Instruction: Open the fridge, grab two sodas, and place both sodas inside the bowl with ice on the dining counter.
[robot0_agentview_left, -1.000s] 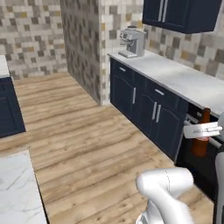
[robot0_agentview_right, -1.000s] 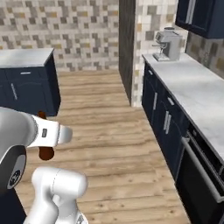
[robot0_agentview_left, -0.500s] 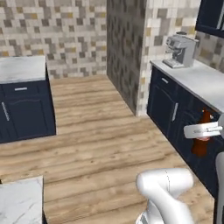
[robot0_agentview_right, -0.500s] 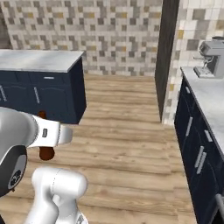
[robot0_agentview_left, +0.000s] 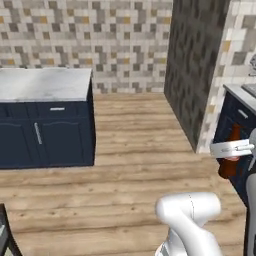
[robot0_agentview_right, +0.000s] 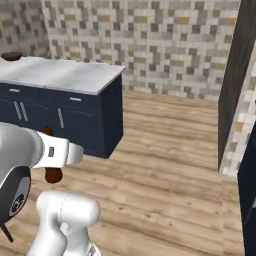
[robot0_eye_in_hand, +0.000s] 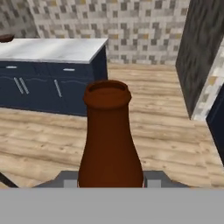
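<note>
Soda bottle (robot0_eye_in_hand: 110, 140), the brown one, sits upright in closed jaws; any jolt while driving toward the dining counter (robot0_agentview_right: 65, 75) could tip or slip it.

Glossy white rounded arm (robot0_agentview_left: 187, 212) segments, a dark round joint cap, and a white gripper (robot0_agentview_left: 231, 148) housing.

No lettering, brand, number or sign can be read on anything here; the brown soda bottle (robot0_eye_in_hand: 110, 140) shows a plain neck and body in the hand view, and any label it may carry lower down is hidden or too small to make out.
</note>
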